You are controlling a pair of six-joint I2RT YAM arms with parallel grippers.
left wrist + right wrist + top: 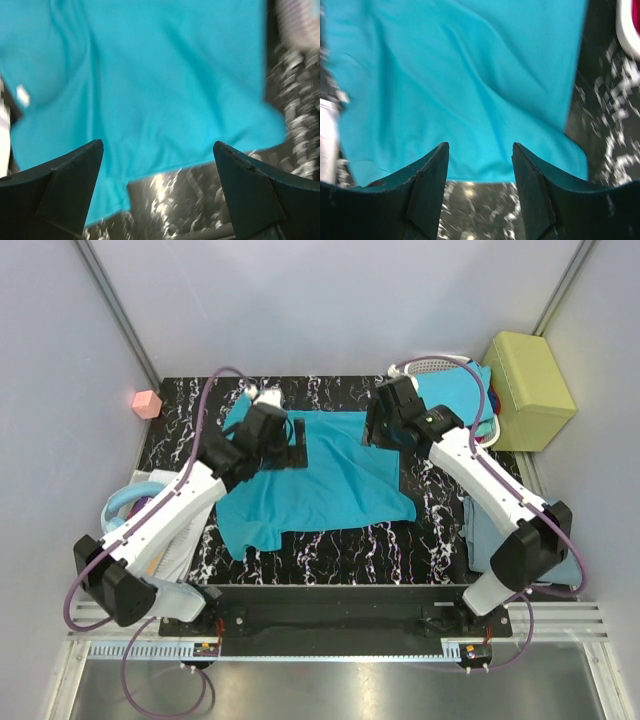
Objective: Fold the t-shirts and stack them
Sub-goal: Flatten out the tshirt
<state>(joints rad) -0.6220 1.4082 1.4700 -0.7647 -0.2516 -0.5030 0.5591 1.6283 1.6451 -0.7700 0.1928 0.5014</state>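
A large teal t-shirt (pixel 325 485) lies spread, a little rumpled, on the black marbled table (pixel 330 550). My left gripper (pixel 297 445) hovers over the shirt's far left part, open and empty. In the left wrist view (pixel 159 150) the jaws stand wide apart, with the teal shirt (pixel 150 75) and one of its edges beyond them. My right gripper (pixel 373 430) hovers over the shirt's far right part, open and empty. In the right wrist view (pixel 480 150) the shirt's hem (pixel 480 172) runs between the fingertips. Another teal shirt (pixel 455 390) lies at the back right. A grey-blue shirt (pixel 482 530) lies at the right edge.
A white slatted basket (pixel 432 366) and a yellow-green padded box (pixel 530 390) stand at the back right. A small pink cube (pixel 147 403) sits off the table's back left corner. A light-blue and white pile (pixel 135 510) lies at the left edge. Grey walls enclose the table.
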